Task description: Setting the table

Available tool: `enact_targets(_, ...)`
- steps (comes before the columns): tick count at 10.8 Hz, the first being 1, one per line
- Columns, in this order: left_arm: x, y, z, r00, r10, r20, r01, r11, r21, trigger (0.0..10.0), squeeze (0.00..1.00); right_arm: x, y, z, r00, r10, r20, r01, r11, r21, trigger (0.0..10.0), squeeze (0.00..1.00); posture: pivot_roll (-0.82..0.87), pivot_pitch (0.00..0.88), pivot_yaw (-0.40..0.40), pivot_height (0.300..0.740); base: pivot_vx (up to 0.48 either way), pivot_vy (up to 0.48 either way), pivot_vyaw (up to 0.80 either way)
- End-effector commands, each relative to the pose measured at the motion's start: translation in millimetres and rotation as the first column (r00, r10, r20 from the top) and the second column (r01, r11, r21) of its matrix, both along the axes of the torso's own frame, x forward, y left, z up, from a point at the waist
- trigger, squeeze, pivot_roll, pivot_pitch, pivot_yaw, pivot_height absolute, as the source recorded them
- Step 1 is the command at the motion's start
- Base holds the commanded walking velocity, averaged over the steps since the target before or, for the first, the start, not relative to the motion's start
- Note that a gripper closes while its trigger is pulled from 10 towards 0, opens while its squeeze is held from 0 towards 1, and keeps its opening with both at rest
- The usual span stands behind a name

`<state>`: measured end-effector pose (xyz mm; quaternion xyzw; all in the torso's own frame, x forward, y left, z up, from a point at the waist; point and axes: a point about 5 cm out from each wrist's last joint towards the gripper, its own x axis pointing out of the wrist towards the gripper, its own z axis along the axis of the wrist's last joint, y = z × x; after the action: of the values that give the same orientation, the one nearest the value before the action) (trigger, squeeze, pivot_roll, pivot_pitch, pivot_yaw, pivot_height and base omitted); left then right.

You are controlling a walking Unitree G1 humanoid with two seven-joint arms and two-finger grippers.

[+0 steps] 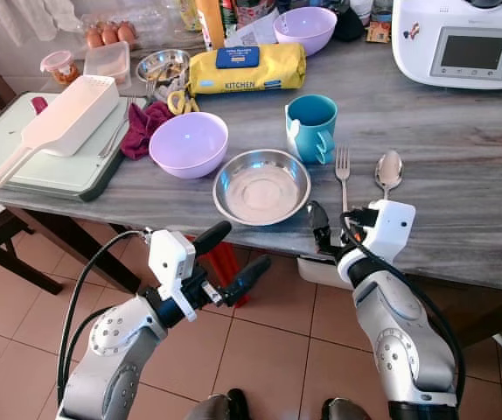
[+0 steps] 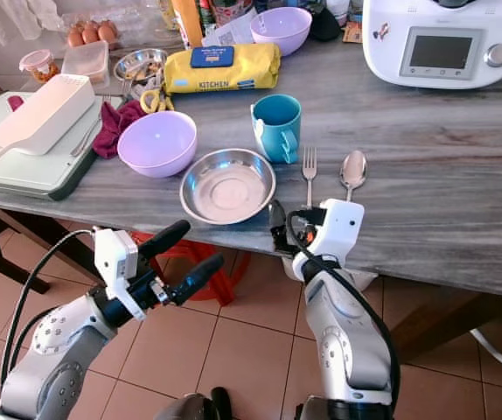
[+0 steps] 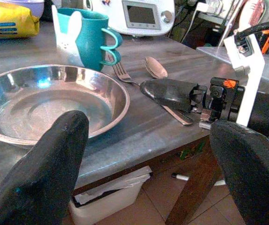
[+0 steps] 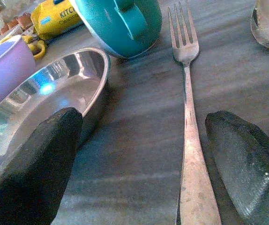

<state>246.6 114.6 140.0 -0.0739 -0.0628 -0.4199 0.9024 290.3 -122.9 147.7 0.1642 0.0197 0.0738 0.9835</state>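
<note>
**A:** Start nearest. What are the two hands doing?

**B:** The left hand [image 1: 233, 255] hangs beyond the table's near edge, over the tiled floor, fingers spread wide and holding nothing. I'd say it is just standing by. The right hand [image 1: 319, 229] is at the near edge of the table [image 1: 461, 175], right at the handle end of the fork [image 1: 343, 175]. Its fingers are parted, one on each side of the handle; from the wrist view they are not closed on it.

**A:** Why there?

**B:** My guess is it is either lining up to nudge the fork straight or has only just let it lie. The fork already lies beside the steel plate [image 1: 261, 186], tines pointing to the far side, as a place setting wants.

**A:** And beyond that?

**B:** The spoon [image 1: 388, 171] lies just to the right of the fork, parallel with it. The teal mug [image 1: 311, 128] stands just behind the plate and fork. So the setting looks close to finished.

**A:** The rest?

**B:** A lilac bowl [image 1: 188, 144] sits left of the plate, beside a maroon cloth [image 1: 142, 128]. Farther back lie a yellow pack [image 1: 247, 68] marked KITCHEN and a second lilac bowl [image 1: 304, 29] near the far edge.
</note>
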Motion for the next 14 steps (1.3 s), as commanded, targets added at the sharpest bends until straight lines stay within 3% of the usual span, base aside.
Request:
enact_targets(1,-0.8,4.0,-1,1.0,0.017,-0.004,-0.017,1.0,0.021,10.0,0.0,-3.2,6.3,-7,0.999,0.023,-0.032,-0.022,0.999,0.033,10.0,0.0,-0.05,0.183,0.156,0.74,0.0,0.0,0.0)
enact_targets(14,1.7,2.9,0,0.999,0.033,0.003,-0.033,0.999,0.03,10.0,0.0,-4.1,20.6,-4,0.992,0.123,-0.015,-0.121,0.986,0.111,10.0,0.0,-0.05,0.179,0.156,0.74,0.0,0.0,0.0)
